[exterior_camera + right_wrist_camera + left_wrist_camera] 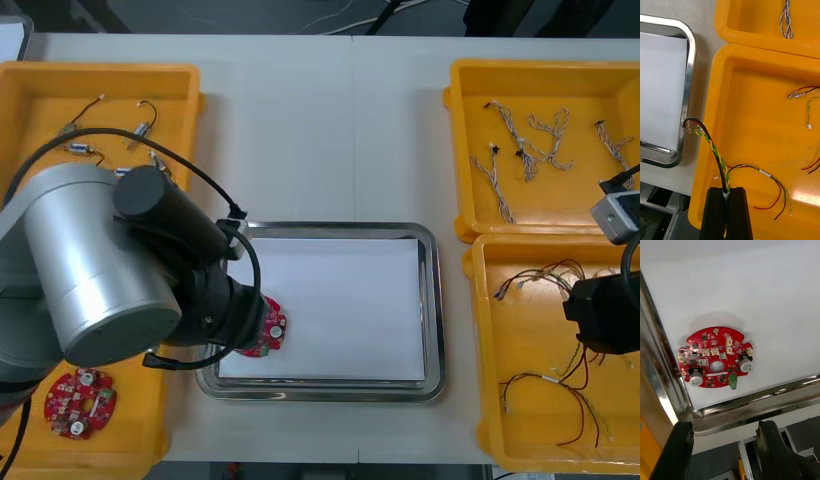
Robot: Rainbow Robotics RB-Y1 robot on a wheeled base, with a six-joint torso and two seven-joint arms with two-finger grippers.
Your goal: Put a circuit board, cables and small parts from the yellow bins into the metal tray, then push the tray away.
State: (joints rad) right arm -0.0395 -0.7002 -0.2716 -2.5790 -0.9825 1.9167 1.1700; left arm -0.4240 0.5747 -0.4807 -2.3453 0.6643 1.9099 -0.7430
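Observation:
A round red circuit board [715, 358] lies flat on the white inside of the metal tray [752, 397], near its corner; it is also seen in the front view as the board [268, 328] at the tray's near left. My left gripper [724, 452] hangs open just above and beside it, touching nothing. My right gripper [727, 204] is shut on a twisted green and yellow cable [713, 150] over the near right bin [752, 123]. The cable's free end reaches toward the tray's rim [688, 75].
A second red board [80, 400] lies in the near left bin. Small metal parts [85, 140] sit in the far left bin, blue and white cables [525, 150] in the far right bin. More green and yellow cables [560, 400] lie in the near right bin.

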